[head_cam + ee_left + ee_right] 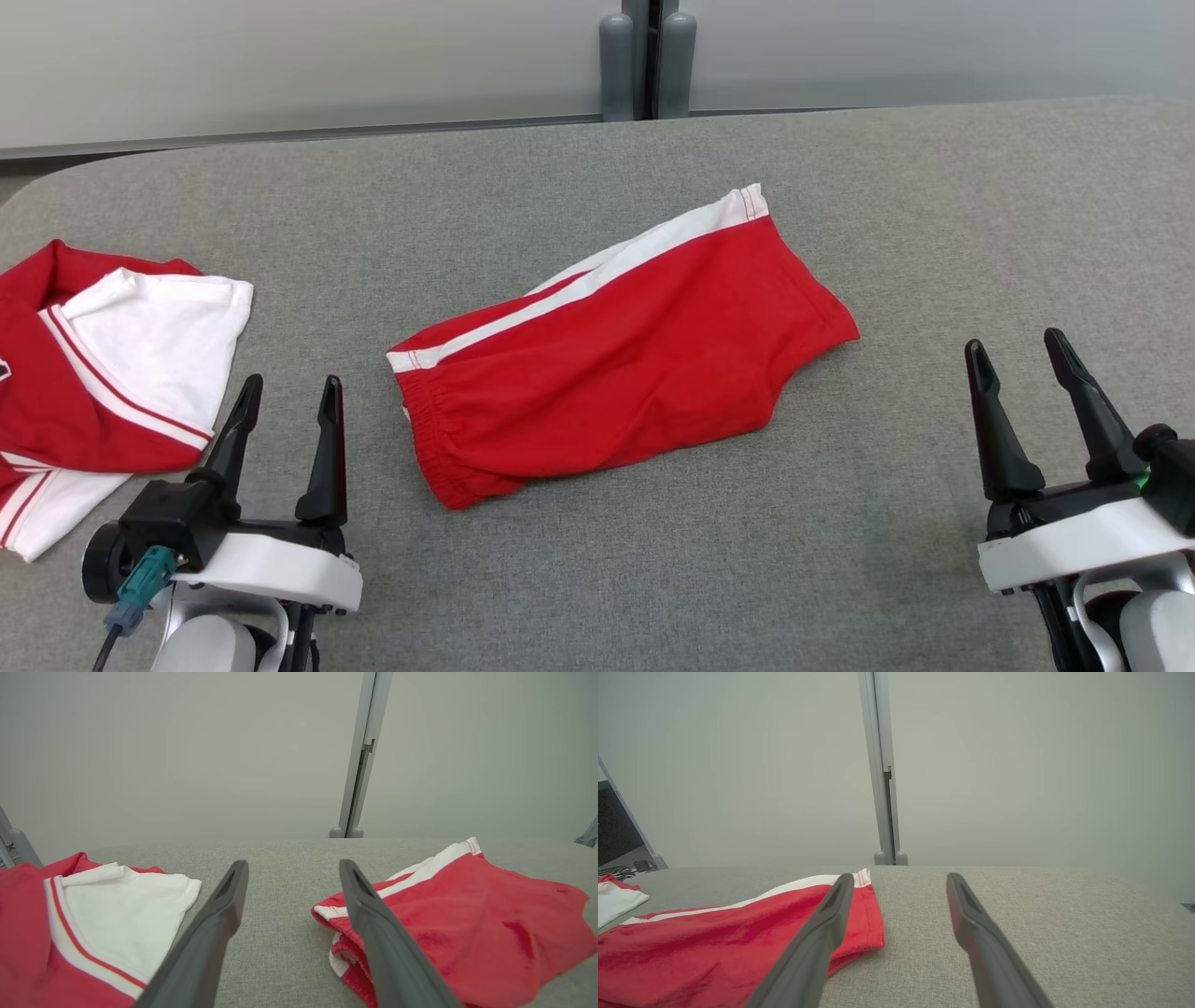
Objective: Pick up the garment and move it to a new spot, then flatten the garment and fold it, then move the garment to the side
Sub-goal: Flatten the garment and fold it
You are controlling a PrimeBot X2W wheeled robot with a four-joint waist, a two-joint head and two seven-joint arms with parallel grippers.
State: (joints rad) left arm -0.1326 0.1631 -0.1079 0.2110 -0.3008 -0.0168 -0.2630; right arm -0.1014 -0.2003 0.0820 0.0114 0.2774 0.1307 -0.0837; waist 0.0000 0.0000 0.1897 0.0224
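Note:
The garment (pixel 625 350) is a pair of red shorts with a white side stripe, lying folded in the middle of the grey table (pixel 840 523), waistband toward the lower left. It also shows in the left wrist view, garment (pixel 467 919), and in the right wrist view, garment (pixel 714 947). My left gripper (pixel 291 392) stands open near the front left, just left of the waistband, holding nothing. My right gripper (pixel 1018 347) stands open at the front right, apart from the shorts' leg end, with nothing between its fingers.
A second red and white garment (pixel 103 373) lies at the table's left edge, close beside my left gripper; it appears again as the red and white garment (pixel 93 924). A grey post (pixel 647 61) stands behind the far edge against a pale wall.

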